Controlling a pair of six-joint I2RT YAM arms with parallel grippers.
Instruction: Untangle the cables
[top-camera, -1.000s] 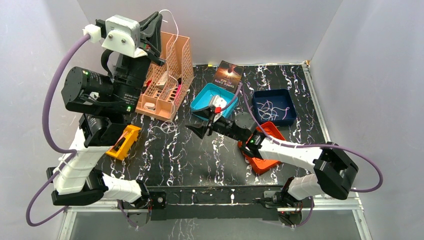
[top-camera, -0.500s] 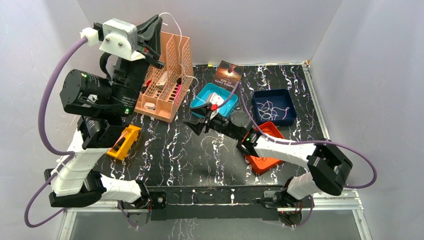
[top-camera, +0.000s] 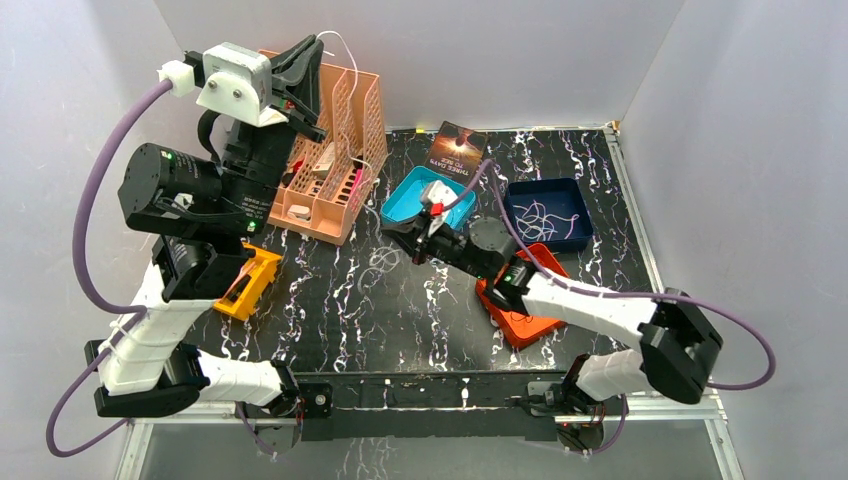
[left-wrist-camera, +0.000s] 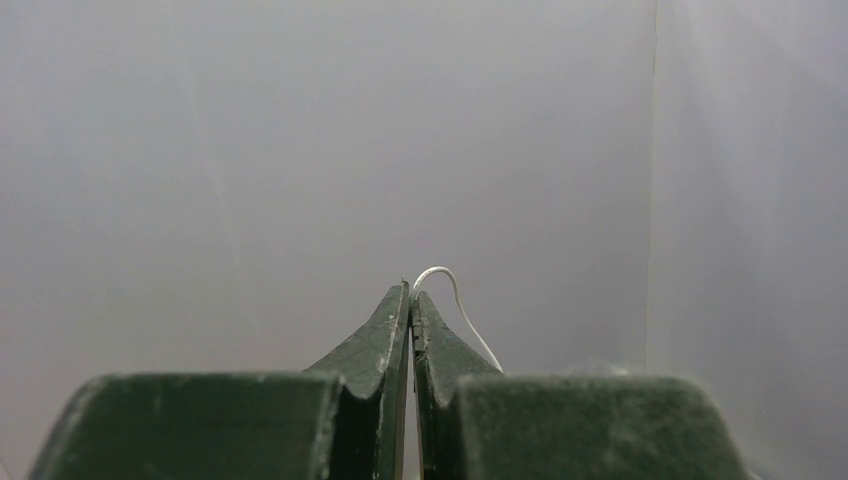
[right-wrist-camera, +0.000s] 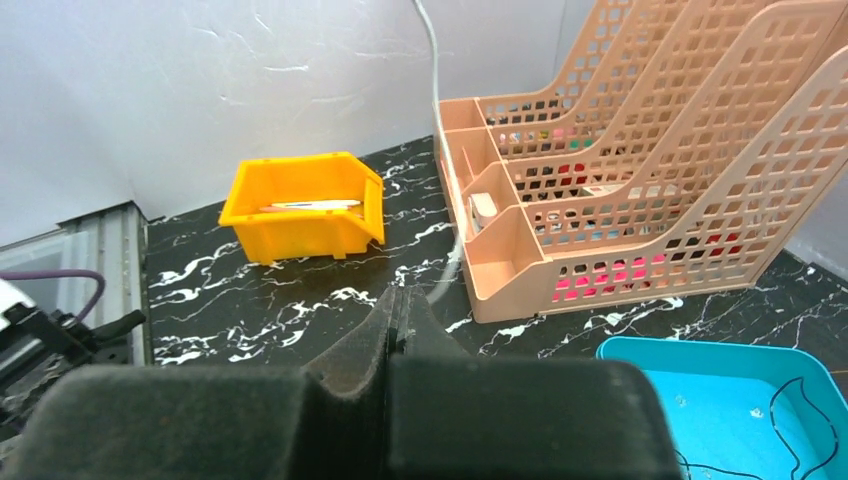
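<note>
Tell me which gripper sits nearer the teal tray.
Right. The right gripper is at the near-left corner of the teal tray. The left gripper is raised high by the peach organizer, off to the tray's left, pinching a white cable.

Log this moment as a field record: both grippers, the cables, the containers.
left gripper: raised high, shut on a white cable
right gripper: well above the table, shut; any grip not visible
white cable: hangs down past the peach rack to loose loops on the table
blue tray: holds thin white cables
teal tray: holds a thin dark cable
other containers: yellow bin, orange tray
</note>
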